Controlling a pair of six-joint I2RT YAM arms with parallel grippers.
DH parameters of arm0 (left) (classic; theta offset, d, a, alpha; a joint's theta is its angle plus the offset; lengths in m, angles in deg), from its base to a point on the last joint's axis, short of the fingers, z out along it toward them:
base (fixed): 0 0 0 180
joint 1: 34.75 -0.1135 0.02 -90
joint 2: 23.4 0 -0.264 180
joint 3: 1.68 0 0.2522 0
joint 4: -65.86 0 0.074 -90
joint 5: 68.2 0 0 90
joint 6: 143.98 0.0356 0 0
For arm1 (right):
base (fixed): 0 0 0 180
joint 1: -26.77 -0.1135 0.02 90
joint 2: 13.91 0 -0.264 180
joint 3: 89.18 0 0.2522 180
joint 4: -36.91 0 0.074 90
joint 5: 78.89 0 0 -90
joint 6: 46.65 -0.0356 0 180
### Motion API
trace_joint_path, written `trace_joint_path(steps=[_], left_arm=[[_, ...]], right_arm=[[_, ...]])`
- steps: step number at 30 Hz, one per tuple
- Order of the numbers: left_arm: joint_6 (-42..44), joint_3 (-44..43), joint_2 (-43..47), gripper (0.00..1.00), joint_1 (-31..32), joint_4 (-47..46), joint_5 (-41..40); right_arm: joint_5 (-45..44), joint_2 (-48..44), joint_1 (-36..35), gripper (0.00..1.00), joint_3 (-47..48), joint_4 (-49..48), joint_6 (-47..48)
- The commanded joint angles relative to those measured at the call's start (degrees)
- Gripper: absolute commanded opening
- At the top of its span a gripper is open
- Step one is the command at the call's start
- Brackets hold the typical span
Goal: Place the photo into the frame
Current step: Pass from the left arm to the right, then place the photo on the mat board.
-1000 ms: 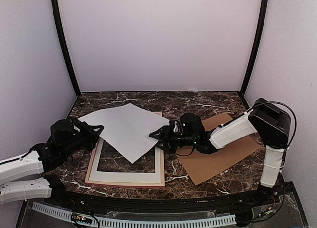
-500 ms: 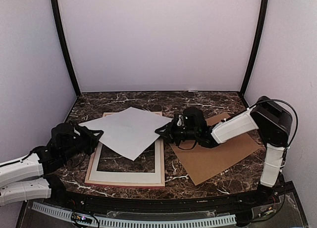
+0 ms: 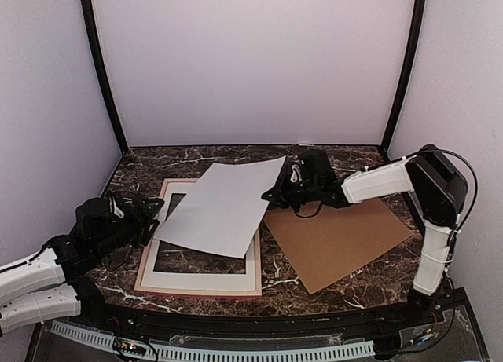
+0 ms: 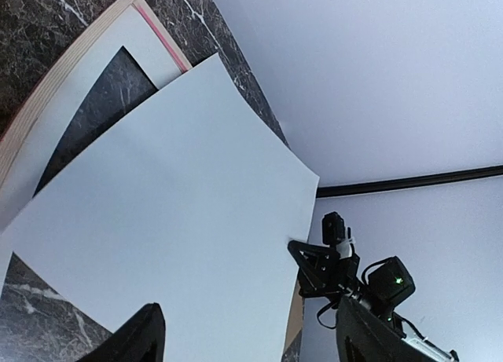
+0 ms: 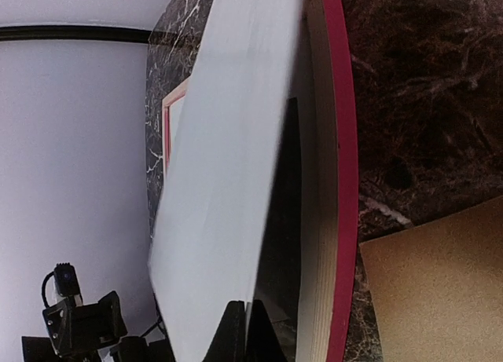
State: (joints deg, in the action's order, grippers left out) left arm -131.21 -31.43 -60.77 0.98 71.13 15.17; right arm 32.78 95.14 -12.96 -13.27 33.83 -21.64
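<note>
Where the photo lies: the photo (image 3: pixel 220 209) is spread blank white side up, slanting across the far right part of the frame (image 3: pixel 141 272). Its far right corner reaches past the frame over the dark marble table (image 3: pixel 196 159).
Photo's tilt: in the right wrist view, the sheet's right side is lifted clear of the frame's pink-red rail, with a dark gap under it.
Right gripper: the right gripper (image 3: pixel 275 195) is clenched on the photo's right edge, with the thin sheet pinched between its fingers.
Left gripper: the left gripper (image 3: pixel 148 218) is released, with its fingers spread wide, just beside the photo's near left corner. In the left wrist view the sheet's white surface shows between the two dark fingertips. Whether either one touches the paper cannot be told.
Frame: it lies flat on the table, pale bare wood along its sides and a pink-red strip at its edge.
Mat: a white mat board (image 3: pixel 204 282) sits inside the frame, and marble shows through its rectangular window.
Backing board: a plain brown backing board (image 3: pixel 338 240) lies flat to the right of the frame, partly under the right arm.
</note>
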Motion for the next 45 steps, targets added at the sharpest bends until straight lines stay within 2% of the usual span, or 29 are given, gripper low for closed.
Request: trace_joint_path(steps=[1,6,10,19,23,27,34,45], left_arm=[[5.9,-2.4,4.0,0.80,-0.4,7.1,-1.8],[13.0,-5.8,8.1,0.89,-0.4,17.4,-5.8],[20.2,-10.3,6.9,0.94,-0.4,21.5,-9.3],[37.8,-23.1,-6.8,0.99,-1.0,27.8,-17.1],[40.7,-24.5,-10.8,0.99,-2.2,26.8,-15.4],[41.0,-24.0,-13.9,0.99,-3.6,26.0,-13.7],[42.0,-22.8,-14.5,0.99,-10.0,24.7,-9.6],[46.2,-26.8,-12.2,0.99,-29.1,26.8,0.0]], right_arm=[[5.8,0.7,2.3,0.00,4.8,8.2,9.5],[9.7,2.7,3.1,0.00,8.9,13.7,15.1],[15.1,4.7,3.0,0.00,9.9,12.0,13.9],[24.3,6.0,3.1,0.00,8.8,-0.1,3.3],[26.5,6.3,3.1,0.00,8.2,-5.5,-1.8],[26.0,5.3,3.2,0.00,9.9,-4.9,-2.4],[25.7,2.9,1.8,0.00,16.7,-3.2,-4.8],[25.7,6.4,-5.1,0.00,35.6,0.9,-7.6]])
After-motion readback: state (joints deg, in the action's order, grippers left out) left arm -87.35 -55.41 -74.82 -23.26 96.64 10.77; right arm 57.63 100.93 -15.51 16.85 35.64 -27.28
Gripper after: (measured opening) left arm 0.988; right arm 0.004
